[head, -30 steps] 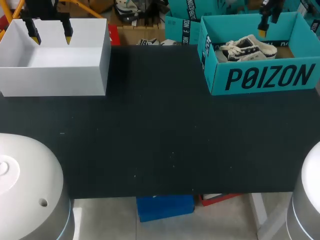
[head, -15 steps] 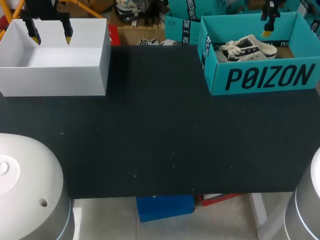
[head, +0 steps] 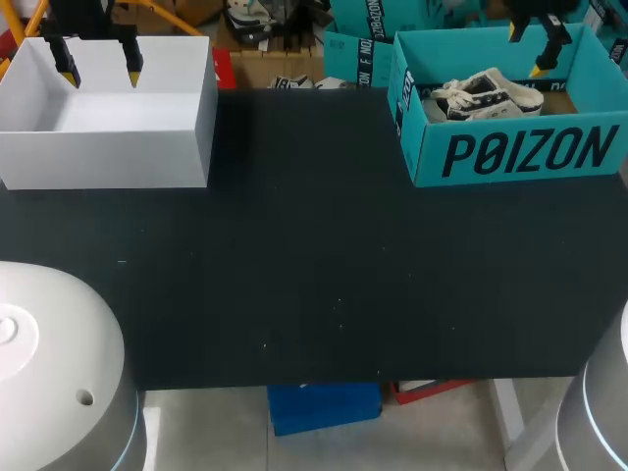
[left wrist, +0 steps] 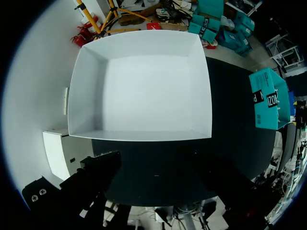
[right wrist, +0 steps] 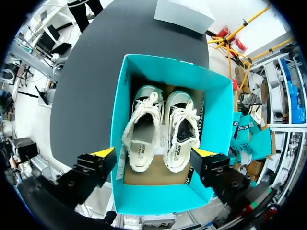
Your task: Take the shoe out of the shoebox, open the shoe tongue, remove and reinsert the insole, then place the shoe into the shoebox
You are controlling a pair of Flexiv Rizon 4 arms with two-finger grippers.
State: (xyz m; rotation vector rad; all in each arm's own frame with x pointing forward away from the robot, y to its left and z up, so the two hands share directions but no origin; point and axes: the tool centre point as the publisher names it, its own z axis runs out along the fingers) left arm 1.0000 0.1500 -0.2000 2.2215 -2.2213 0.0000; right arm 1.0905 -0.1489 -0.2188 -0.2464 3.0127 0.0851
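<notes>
Over the table (head: 294, 275), the right pincer (head: 526, 49) has shifted above the shoebox (head: 510, 157), wide open, empty; left pincer (head: 100, 77) likewise open.

Right gripper (head: 525, 51): position shifted a little to the right over the far side of the shoebox (head: 510, 157), in two small steps across the last second. Earlier only one yellow tip showed, hanging above the shoes (head: 486, 93). Two tips now show, spread apart, one higher and one lower. The fingers were already parted; the wrist turned. Right arm (head: 608, 412): its white housing at the near corner has drawn back toward the edge.
</notes>
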